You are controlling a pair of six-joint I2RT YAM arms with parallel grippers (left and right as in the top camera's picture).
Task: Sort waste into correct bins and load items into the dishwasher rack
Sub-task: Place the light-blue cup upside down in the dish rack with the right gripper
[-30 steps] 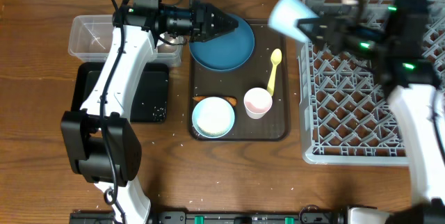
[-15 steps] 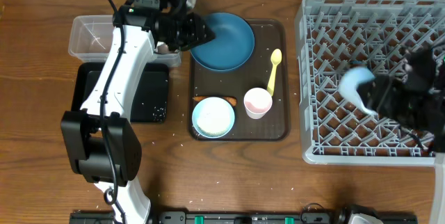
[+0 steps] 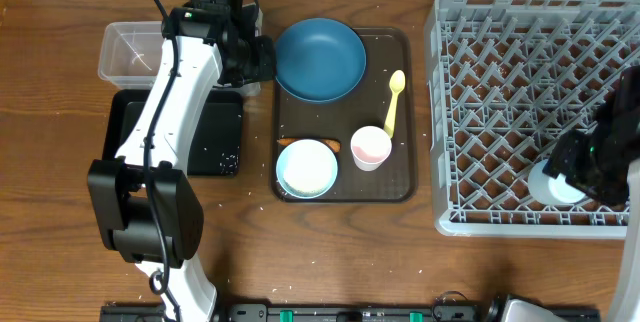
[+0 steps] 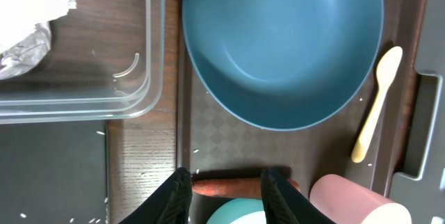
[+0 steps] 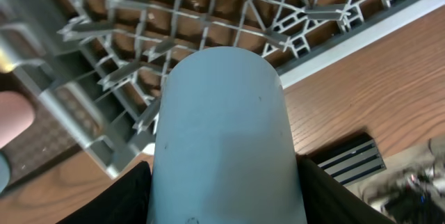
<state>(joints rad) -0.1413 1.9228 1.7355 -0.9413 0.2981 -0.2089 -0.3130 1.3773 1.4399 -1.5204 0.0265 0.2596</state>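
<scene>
Your right gripper (image 5: 224,179) grips the light-blue cup (image 5: 226,106), with the dishwasher rack (image 5: 229,15) directly beyond it. Your left gripper (image 4: 226,197) is partly open and empty; the carrot (image 4: 240,186) shows between its fingertips and the dark-blue bowl (image 4: 281,43) lies ahead.

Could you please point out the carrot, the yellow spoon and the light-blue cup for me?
carrot (image 4: 228,187), left wrist view, middle of its body.
yellow spoon (image 3: 393,107), overhead view, middle of its handle.
light-blue cup (image 5: 226,133), right wrist view, middle of its side.
</scene>
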